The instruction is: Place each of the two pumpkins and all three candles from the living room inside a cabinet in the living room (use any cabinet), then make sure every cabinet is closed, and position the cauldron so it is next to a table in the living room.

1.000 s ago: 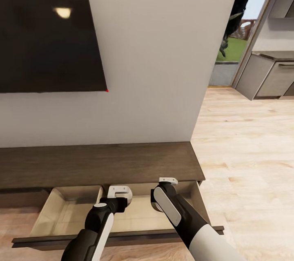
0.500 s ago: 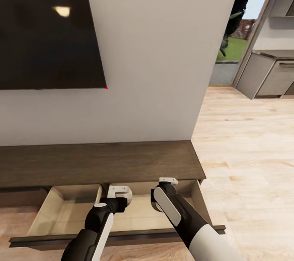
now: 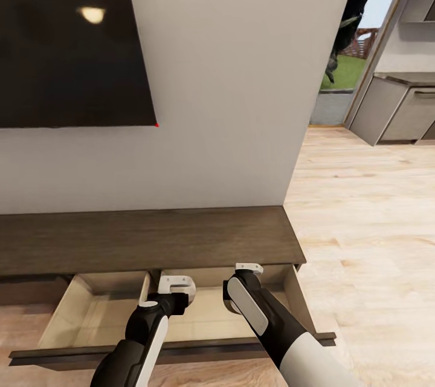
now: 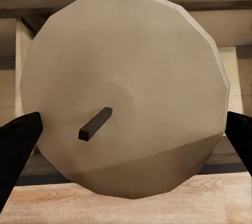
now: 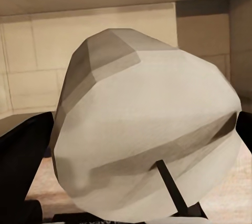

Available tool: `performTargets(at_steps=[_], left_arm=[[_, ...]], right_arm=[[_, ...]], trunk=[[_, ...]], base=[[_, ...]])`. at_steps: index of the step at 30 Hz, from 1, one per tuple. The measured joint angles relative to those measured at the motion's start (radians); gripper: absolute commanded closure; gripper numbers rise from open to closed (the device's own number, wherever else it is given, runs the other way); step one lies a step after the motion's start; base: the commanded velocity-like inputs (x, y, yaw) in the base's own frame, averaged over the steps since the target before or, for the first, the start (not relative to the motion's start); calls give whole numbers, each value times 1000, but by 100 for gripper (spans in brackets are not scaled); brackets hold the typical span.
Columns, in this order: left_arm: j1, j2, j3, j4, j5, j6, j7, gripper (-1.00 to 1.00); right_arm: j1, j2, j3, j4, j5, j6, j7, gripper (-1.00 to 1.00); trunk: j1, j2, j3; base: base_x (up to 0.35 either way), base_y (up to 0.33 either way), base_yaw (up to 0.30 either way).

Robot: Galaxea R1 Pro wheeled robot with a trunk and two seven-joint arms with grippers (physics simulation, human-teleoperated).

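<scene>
The cabinet [image 3: 151, 240] is a long dark-brown unit against the white wall, and its pull-out drawer [image 3: 96, 309] stands open, pale beige inside. Both arms hang over that drawer. A cream candle [image 4: 126, 87] with a dark wick sits between the black fingers [image 4: 18, 148] of my left gripper [image 3: 177, 285], which is shut on it. My right gripper [image 3: 248, 268] is shut on a second cream candle [image 5: 147, 129], with a black finger [image 5: 23, 153] on either side of it and the drawer's back wall behind. The pumpkins, cauldron and table are out of view.
A large black TV [image 3: 72, 42] hangs on the wall above the cabinet. The wall ends at a corner on the right, beyond which light wood floor [image 3: 368, 224] runs to grey kitchen units [image 3: 396, 112] and a glass door.
The whole head view has shifted slightly, so the TV sits higher and more of the drawer shows. Both arms and the candles keep the same pose.
</scene>
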Motion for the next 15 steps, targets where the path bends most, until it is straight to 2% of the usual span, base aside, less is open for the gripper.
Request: performTargets(at_steps=[15], left_arm=[[0, 0, 0, 0, 0, 0, 0, 100]], right_arm=[[0, 0, 0, 23, -4, 2, 3, 100]], trunk=[[58, -105, -47]], base=[[0, 0, 0]])
